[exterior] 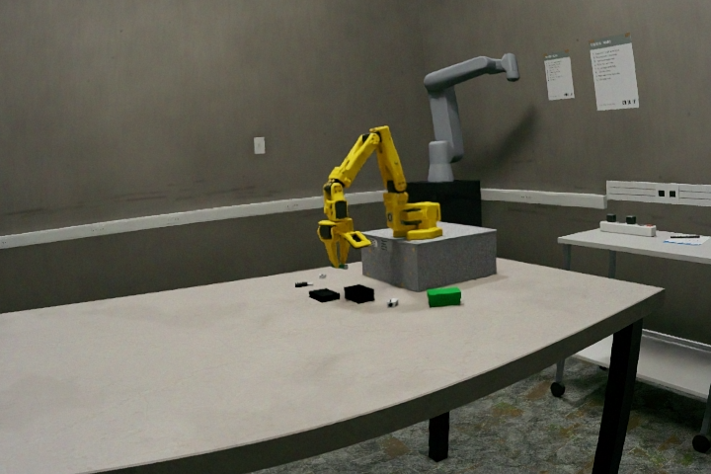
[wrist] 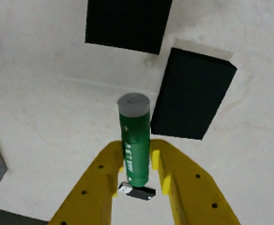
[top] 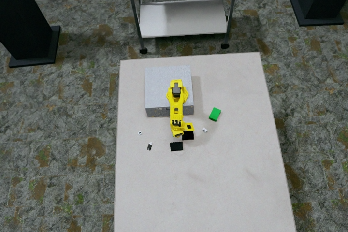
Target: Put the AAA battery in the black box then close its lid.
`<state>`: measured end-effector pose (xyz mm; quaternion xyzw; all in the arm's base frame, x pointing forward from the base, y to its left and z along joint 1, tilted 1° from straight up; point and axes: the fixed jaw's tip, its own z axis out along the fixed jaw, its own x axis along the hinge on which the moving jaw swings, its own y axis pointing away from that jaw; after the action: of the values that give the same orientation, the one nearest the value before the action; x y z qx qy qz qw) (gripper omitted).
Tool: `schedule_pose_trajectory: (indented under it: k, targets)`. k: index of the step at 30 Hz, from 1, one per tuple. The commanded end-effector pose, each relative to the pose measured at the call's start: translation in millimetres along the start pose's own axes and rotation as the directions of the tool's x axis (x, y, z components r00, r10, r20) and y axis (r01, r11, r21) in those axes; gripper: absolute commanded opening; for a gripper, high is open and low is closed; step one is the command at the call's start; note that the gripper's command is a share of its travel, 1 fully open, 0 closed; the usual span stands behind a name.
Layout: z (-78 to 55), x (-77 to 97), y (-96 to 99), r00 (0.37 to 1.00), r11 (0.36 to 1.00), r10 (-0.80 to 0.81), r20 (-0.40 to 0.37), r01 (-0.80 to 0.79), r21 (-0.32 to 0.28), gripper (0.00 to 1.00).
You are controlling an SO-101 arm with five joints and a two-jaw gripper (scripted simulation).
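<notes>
Green cylindrical AAA battery: yellow plastic gripper's fingers pinching it, hovering above pale table.

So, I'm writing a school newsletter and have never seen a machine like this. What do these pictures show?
A small yellow robot arm stands on a grey block. One picture looks down, one from the side, and one from its wrist. Its fingers grip a green AAA battery above the table. Below are two black pieces, probably the box and flatter lid. A green block and a few small items lie around.
</notes>
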<state>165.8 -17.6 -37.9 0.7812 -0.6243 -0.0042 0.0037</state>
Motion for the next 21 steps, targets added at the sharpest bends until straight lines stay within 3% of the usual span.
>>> schedule_pose_trajectory:
  k: [1,11,21]
  targets:
    - [-1.6,-16.3,-2.1,0.998,0.998,0.058,-0.003,-0.058,0.020,0.03]
    - [-1.6,-47.2,1.1,0.986,0.986,0.168,0.001,-0.168,0.020,0.03]
    - [-1.6,-58.1,3.6,0.978,0.978,0.209,0.003,-0.209,0.021,0.03]
